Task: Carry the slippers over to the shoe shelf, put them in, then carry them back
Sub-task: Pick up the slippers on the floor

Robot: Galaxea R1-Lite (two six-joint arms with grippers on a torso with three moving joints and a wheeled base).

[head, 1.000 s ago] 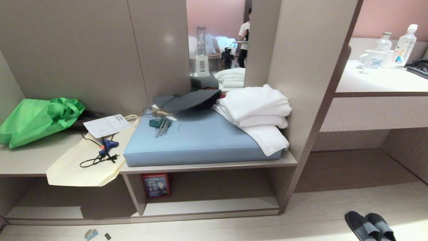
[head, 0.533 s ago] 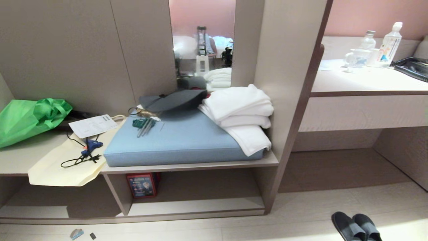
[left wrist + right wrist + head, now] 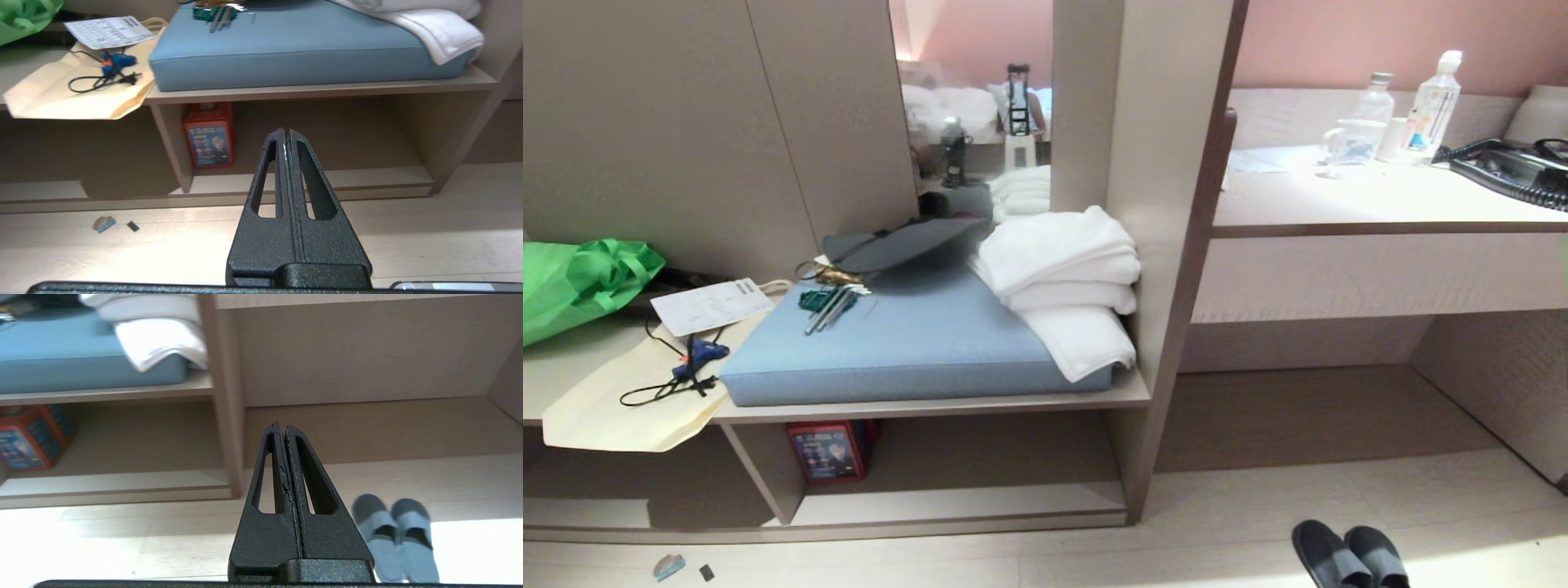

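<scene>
- In the head view, the slippers (image 3: 1349,556) were seen side by side on the pale plank floor (image 3: 1258,506), at the lower right, flat and dark with rounded toes, partly cut off by the frame edge.
- The shoe shelf (image 3: 956,502), a low open compartment of matte taupe laminate with a pale base board, was found well apart from them, to their left; a red box (image 3: 829,451) stood inside it against the divider.
- On the bench above, a smooth blue cushion (image 3: 907,343) was topped by folded white towels (image 3: 1062,278) of soft, thick cloth.
- Neither arm was caught in this view.
- In the left wrist view, the left gripper (image 3: 286,132) was seen clenched, its black textured fingers pressed together on nothing, pointing toward the shelf opening.
- In the right wrist view, the right gripper (image 3: 282,426) was likewise pressed closed and empty; the slippers' greyish-blue insoles were shown, apparently of a smooth material, though blurred.
</scene>
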